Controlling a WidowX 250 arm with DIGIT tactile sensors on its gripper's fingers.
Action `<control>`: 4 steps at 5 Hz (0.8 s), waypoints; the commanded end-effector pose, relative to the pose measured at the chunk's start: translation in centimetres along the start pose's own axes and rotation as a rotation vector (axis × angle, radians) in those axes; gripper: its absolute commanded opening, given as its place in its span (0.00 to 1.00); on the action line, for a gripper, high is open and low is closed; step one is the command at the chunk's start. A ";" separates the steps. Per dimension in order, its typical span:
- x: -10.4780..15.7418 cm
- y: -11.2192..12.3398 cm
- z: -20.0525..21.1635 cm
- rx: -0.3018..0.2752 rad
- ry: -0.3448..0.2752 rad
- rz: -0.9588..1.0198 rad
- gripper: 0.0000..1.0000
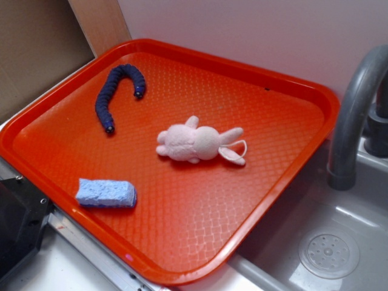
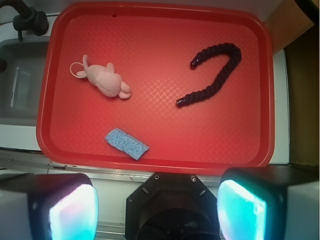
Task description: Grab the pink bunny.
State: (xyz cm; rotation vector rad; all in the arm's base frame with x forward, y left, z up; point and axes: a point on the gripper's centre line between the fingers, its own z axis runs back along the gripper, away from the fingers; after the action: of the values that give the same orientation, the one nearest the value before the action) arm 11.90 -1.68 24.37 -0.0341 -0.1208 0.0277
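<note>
- My pincer (image 2: 157, 207) sits right at the bottom of the wrist view, two fingers (image 2: 65, 210) spread wide apart, pads glowing teal-ish, nothing between them. It's hanging high above the near edge of the tray, not touching anything.
- Under it there's a strip of pale counter (image 2: 150, 172) with a metal edge, then the red tray (image 2: 150, 12) starts.
- Closest thing on the tray is the blue sponge (image 2: 126, 143), lying flat near the front rim, turned at a bit of an angle.
- A bit past that and off to the left of my view is the pink bunny (image 2: 106, 80). It's lying on its side on the tray floor, ears (image 2: 80, 70) pointing toward the sink side, stubby legs toward the middle. Well clear of the sponge and nothing's touching it. In the exterior view it's (image 1: 191, 143) roughly mid-tray.
- Over on the right of my view is the dark blue worm toy (image 2: 215, 72), bent into a hook shape, well apart from the bunny.
- Beyond the tray's left side is a grey sink (image 1: 330, 242) with a round drain and a grey faucet (image 1: 354, 109) curving up by the wall.
</note>
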 end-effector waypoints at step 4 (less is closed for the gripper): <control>6.1 -3.3 -4.8 -0.017 -0.167 -0.236 1.00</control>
State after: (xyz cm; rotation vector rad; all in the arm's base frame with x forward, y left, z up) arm 18.60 -4.71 19.70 -0.0255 -0.2746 -0.1990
